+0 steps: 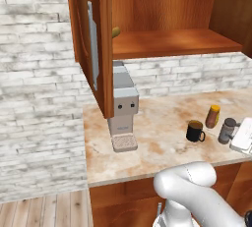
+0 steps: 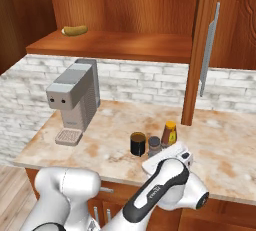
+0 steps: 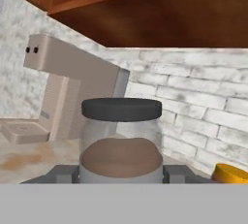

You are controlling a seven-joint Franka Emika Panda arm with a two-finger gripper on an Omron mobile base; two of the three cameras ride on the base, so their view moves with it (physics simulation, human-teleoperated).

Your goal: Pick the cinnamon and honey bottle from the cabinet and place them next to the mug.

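Grey cinnamon (image 1: 227, 129) is above the bench (image 1: 152, 147), gripped by the hand (image 3: 121, 173). Beside it sit the mug (image 1: 195, 131) and honey bottle (image 1: 212, 116).

1. Arm (image 2: 160, 185): glossy white rounded shell segments, smooth and tube-like.
2. Joints: dark grey to black bands between segments; a black round end cap.
3. Marking: small white lettering along the black strip on the forearm link.
4. Hand (image 1: 244, 137): white, boxy housing.
5. Fingertips (image 3: 63, 173): small, dark grey, blocky.
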